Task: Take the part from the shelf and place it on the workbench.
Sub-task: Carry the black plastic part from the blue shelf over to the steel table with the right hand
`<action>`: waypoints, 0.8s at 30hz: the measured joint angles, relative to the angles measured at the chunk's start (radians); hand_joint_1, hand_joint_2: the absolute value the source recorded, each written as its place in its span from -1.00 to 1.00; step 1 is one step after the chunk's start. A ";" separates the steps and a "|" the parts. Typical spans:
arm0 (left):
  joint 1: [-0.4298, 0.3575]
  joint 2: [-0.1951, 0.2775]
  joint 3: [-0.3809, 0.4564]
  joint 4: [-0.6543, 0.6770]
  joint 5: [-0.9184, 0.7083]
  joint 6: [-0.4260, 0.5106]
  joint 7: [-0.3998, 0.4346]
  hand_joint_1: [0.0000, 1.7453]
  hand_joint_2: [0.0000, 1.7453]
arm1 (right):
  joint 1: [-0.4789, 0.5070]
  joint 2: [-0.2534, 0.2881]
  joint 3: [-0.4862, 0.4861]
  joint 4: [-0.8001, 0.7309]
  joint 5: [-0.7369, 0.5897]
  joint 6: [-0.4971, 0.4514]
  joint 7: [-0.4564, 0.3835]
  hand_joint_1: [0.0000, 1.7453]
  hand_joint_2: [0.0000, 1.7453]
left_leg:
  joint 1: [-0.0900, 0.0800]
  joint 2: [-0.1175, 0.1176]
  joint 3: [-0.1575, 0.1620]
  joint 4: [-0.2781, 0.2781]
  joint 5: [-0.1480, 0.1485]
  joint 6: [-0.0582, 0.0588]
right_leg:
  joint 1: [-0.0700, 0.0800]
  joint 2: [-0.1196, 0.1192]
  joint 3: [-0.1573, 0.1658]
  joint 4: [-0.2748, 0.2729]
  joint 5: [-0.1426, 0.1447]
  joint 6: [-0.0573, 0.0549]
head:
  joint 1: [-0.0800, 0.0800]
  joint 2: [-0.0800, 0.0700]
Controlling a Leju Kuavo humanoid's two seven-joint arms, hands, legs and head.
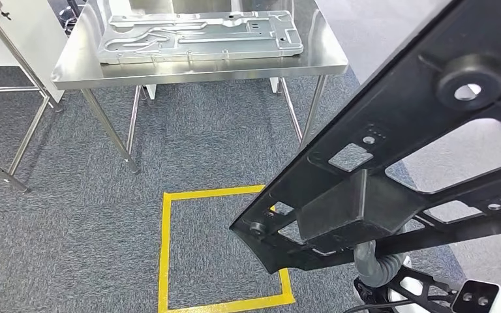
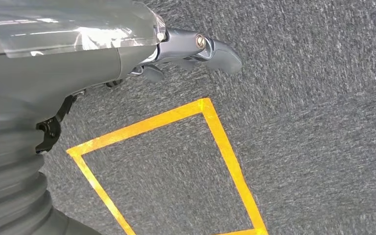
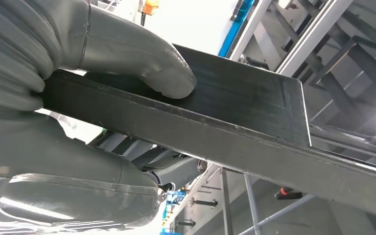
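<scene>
A large black frame-shaped part (image 1: 404, 98) with cut-outs and a round boss hangs tilted over the carpet at the right of the head view. My right hand (image 3: 78, 161) grips one of its flat bars (image 3: 235, 112), thumb (image 3: 147, 58) pressed on one face and the fingers under the other. In the head view the part hides some of that hand. The steel workbench (image 1: 202, 70) stands ahead at the back. My left hand (image 2: 196, 46) hangs over the carpet and holds nothing.
A silver stamped metal panel (image 1: 199, 32) lies on the workbench. A yellow taped square (image 1: 166, 248) marks the carpet in front of it. Another steel table's legs (image 1: 13, 150) stand at the left. Grey rack bars (image 3: 323, 49) rise behind the part.
</scene>
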 joint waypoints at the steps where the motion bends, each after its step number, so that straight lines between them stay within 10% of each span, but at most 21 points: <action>1: 0.000 0.000 0.000 0.000 0.000 0.000 0.000 -1.00 1.00 | 0.001 0.001 -0.001 0.000 0.001 0.000 0.000 1.00 1.00 | 0.000 -0.001 0.008 0.000 -0.006 -0.002 | -0.001 -0.001 0.012 -0.043 0.040 -0.001 | 0.000 0.000; 4: -0.001 -0.001 0.000 0.000 0.000 -0.002 0.000 -1.00 1.00 | 0.000 0.003 -0.003 -0.002 0.002 0.000 0.000 1.00 1.00 | -0.003 -0.001 0.029 0.001 -0.027 -0.013 | 0.002 -0.002 0.091 -0.231 0.138 -0.012 | 0.000 0.000; 9: -0.006 -0.001 -0.002 0.000 0.000 -0.005 -0.001 -1.00 1.00 | 0.001 0.009 -0.004 -0.007 0.008 -0.003 0.000 1.00 1.00 | -0.004 0.003 0.038 0.015 -0.052 -0.041 | 0.003 0.002 0.123 -0.282 0.123 -0.042 | 0.000 0.000; 14: -0.003 -0.003 -0.003 0.000 -0.002 -0.003 -0.001 -1.00 1.00 | 0.001 0.021 -0.004 -0.009 0.014 -0.006 0.000 1.00 1.00 | 0.000 0.002 -0.127 0.289 -0.140 -0.053 | 0.003 0.002 0.165 -0.291 0.094 -0.059 | 0.000 0.000; 16: -0.001 -0.003 -0.002 0.000 -0.001 -0.002 -0.001 -1.00 1.00 | 0.003 0.022 -0.003 -0.009 0.016 -0.007 0.000 1.00 1.00 | 0.000 0.002 -0.148 0.269 -0.082 -0.053 | 0.004 0.004 0.188 -0.291 0.077 -0.057 | 0.000 0.000; 19: 0.000 -0.003 -0.002 0.000 -0.001 -0.001 -0.001 -1.00 1.00 | 0.003 0.023 -0.003 -0.009 0.016 -0.008 0.000 1.00 1.00 | -0.004 0.002 -0.088 0.083 0.040 -0.040 | 0.005 0.006 0.222 -0.290 0.047 -0.046 | 0.000 0.000; 24: 0.001 -0.003 -0.002 0.000 -0.001 0.004 -0.002 -1.00 1.00 | 0.001 0.024 -0.003 -0.009 0.010 0.000 0.000 1.00 1.00 | -0.006 0.000 -0.056 0.019 0.030 -0.008 | 0.007 0.006 0.222 -0.270 0.040 -0.021 | 0.000 0.000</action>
